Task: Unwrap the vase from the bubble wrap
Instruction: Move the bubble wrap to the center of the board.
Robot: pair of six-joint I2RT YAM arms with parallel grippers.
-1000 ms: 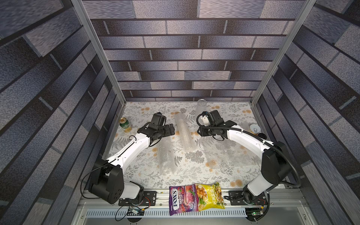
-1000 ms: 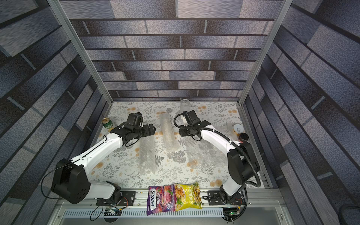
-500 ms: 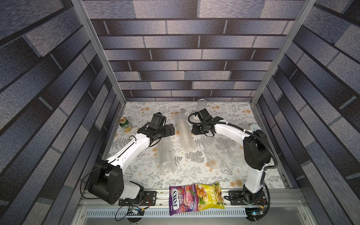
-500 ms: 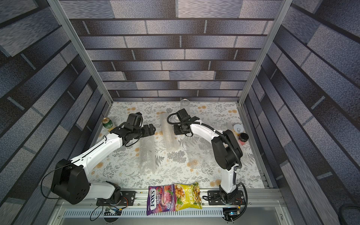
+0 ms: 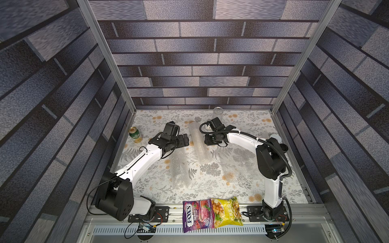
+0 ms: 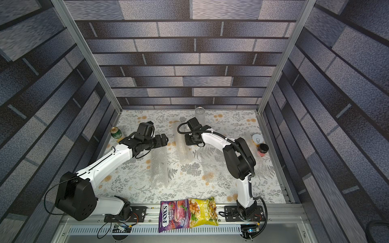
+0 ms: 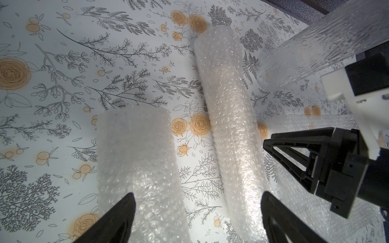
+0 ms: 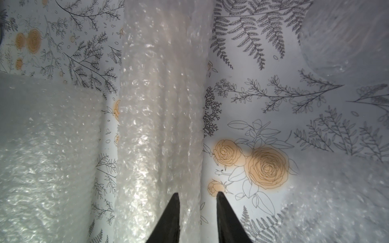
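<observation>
Two bubble wrap rolls lie on the floral cloth. The long roll (image 5: 199, 143) (image 8: 160, 105) hides whatever it holds. My right gripper (image 8: 197, 194) (image 5: 207, 140) stands at its middle, jaws narrowly open astride the roll's edge, with a strip of cloth showing beside one finger. My left gripper (image 7: 197, 194) (image 5: 186, 140) hovers wide open and empty between the long roll and the shorter, wider roll (image 5: 179, 170) (image 7: 136, 157). A bare clear glass vase (image 5: 217, 113) (image 7: 305, 52) stands upright at the back.
A flat bubble wrap sheet (image 5: 237, 168) lies right of the rolls. A green can (image 5: 134, 133) stands by the left wall. A white-lidded cup (image 6: 257, 138) and a dark jar (image 6: 263, 149) stand by the right wall. Snack bags (image 5: 211, 212) lie on the front rail.
My right arm has swung left, away from the glass vase, to the long roll, and its jaws have narrowed a little. The left arm has not moved.
</observation>
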